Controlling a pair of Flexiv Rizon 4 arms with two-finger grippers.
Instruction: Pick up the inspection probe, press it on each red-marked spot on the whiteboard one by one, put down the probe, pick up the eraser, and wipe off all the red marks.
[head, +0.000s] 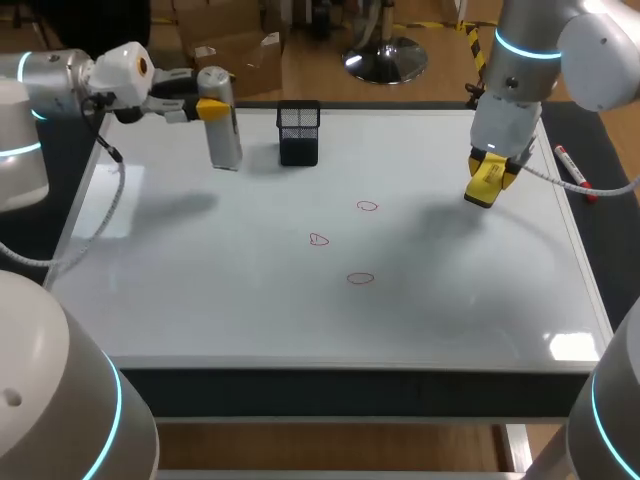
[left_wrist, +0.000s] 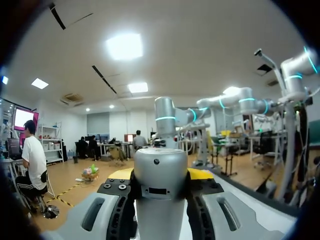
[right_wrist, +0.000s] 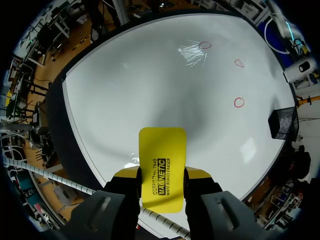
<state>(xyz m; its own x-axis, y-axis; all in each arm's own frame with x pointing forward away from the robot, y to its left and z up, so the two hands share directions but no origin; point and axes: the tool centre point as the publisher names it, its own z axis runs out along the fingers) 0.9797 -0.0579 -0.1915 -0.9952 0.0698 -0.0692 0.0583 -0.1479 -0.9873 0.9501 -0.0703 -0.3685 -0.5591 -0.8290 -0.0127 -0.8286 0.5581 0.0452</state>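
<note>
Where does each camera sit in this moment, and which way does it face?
Head view: fixed above and behind the robot, looking down on the whiteboard; left arm and right arm enter from the sides.
Left wrist view: on that wrist, facing level into the room; left hand grips the probe.
Right wrist view: on that wrist, looking down at the whiteboard; right hand grips the eraser.
Shared: head and right wrist views both show the three red marks and the mesh cup.

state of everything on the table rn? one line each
probe: upright, gripped by left gripper
eraser: gripped by right gripper, held above whiteboard
red marks: three, unwiped
mesh cup: upright
marker: lying flat beside the whiteboard
</note>
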